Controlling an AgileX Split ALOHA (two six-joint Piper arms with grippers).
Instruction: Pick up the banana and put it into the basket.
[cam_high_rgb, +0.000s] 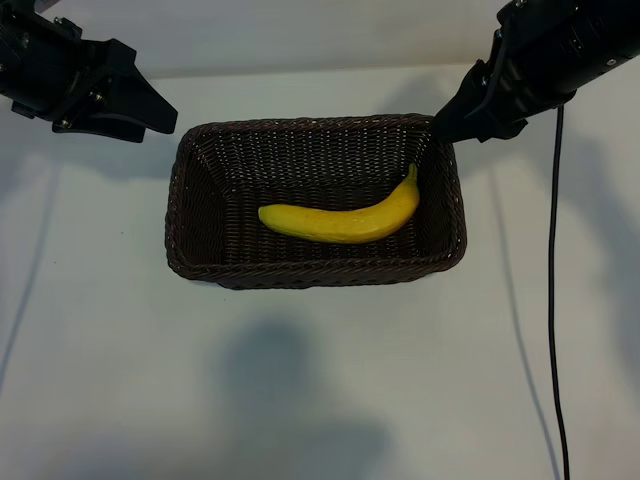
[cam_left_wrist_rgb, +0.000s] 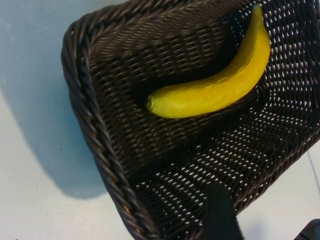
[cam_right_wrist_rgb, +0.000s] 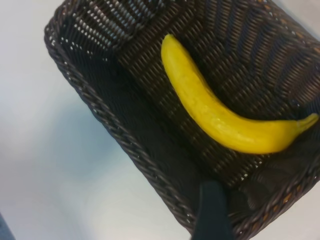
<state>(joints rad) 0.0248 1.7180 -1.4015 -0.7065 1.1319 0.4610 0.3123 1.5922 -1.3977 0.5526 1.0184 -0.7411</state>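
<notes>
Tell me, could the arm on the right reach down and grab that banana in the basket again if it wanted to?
Probably yes. The banana lies alone and uncovered in the open-topped basket, and the right gripper hangs over the basket's far right corner, empty, with nothing between them.

Both arms cut off by exterior view's edges; only front parts show. Left gripper and right gripper: fingertips dark vs basket rim, gap hard to read. Left wrist view crops the basket's far side; right wrist view crops one corner. Cable exits the bottom edge.
</notes>
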